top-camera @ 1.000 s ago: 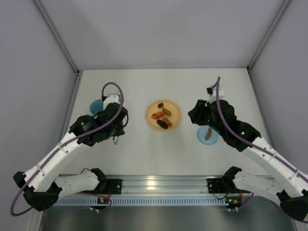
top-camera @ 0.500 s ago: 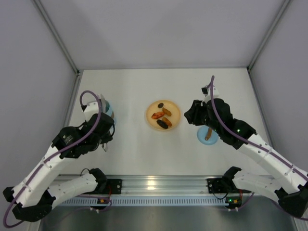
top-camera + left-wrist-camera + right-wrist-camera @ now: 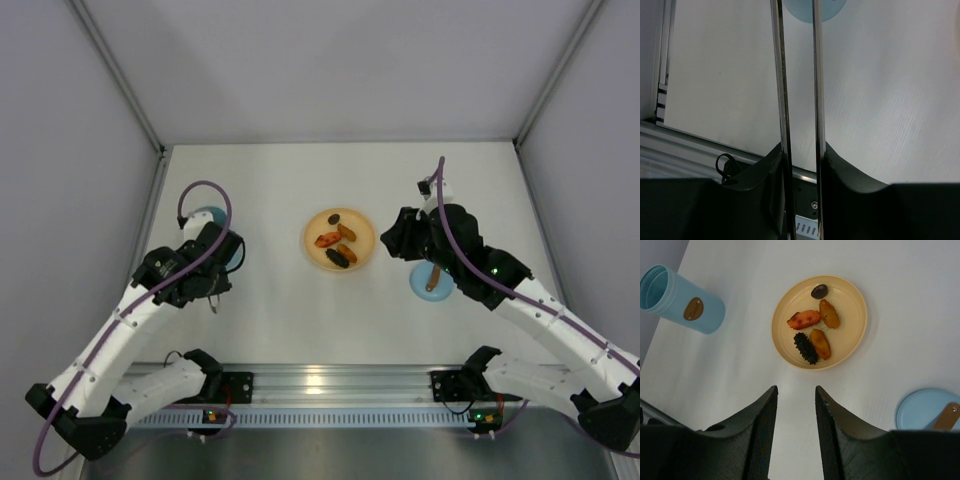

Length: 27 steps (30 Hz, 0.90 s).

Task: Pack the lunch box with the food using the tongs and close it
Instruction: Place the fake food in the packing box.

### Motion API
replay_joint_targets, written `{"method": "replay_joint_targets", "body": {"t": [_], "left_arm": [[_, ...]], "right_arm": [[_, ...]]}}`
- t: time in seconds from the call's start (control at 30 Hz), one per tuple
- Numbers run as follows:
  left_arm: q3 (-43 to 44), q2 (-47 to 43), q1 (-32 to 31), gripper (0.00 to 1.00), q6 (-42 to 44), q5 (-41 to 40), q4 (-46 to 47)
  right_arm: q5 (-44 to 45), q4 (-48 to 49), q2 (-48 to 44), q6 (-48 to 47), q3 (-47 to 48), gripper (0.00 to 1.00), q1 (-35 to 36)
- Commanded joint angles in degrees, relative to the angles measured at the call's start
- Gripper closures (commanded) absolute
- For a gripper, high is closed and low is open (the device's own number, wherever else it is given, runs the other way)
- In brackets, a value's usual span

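Observation:
My left gripper [image 3: 801, 147] is shut on the tongs [image 3: 781, 75], whose two silver arms run up between its fingers. In the top view the left gripper [image 3: 208, 283] hangs just near of the lunch box [image 3: 208, 216], an open light blue tub at the table's left. The food [image 3: 812, 330], several orange, brown and black pieces, lies on the orange plate [image 3: 852, 337]. My right gripper [image 3: 796, 388] is open and empty, above the table just right of the plate; in the top view the right gripper [image 3: 397, 240] sits between the plate [image 3: 365, 255] and the blue lid [image 3: 420, 285].
The lid [image 3: 920, 410] with its brown knob [image 3: 947, 416] lies flat to the right of the plate. The lunch box [image 3: 687, 302] stands left of the plate. The metal rail [image 3: 320, 385] runs along the near edge, and walls close in the table's left and right sides.
My left arm has swung nearer and to the left with the tongs, uncovering part of the blue tub. The right gripper shifted slightly toward the plate, then held still.

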Motion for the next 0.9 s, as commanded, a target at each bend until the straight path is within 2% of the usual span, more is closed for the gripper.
{"method": "replay_joint_targets", "body": {"t": [0.0, 0.33, 0.5, 0.67, 0.8, 0.87], "left_arm": [[-0.23, -0.91, 2.37, 0.64, 5.18, 2.54, 1.62], [0.91, -0.47, 3.95, 0.65, 7.47, 4.21, 3.29], [7.93, 0.76, 3.95, 0.66, 10.02, 7.11, 4.00], [12.95, 3.13, 3.87, 0.66, 12.65, 12.29, 5.31], [12.26, 5.24, 3.52, 0.66, 13.89, 19.32, 10.14], [10.68, 7.00, 1.41, 0.66, 13.54, 20.91, 13.57]], "right_arm": [[-0.07, 2.71, -1.02, -0.30, 1.03, 0.64, 0.64], [0.02, 2.88, -0.93, -0.39, 0.50, 0.64, 0.64], [0.37, 2.44, -1.02, -0.56, 1.21, 0.64, 0.56], [0.63, 2.09, -1.28, -0.48, 1.73, 0.64, 0.64], [1.51, 1.56, -1.54, -0.48, 1.74, 0.64, 0.56], [1.69, 1.21, -1.46, -0.56, 1.82, 0.64, 0.64]]}}
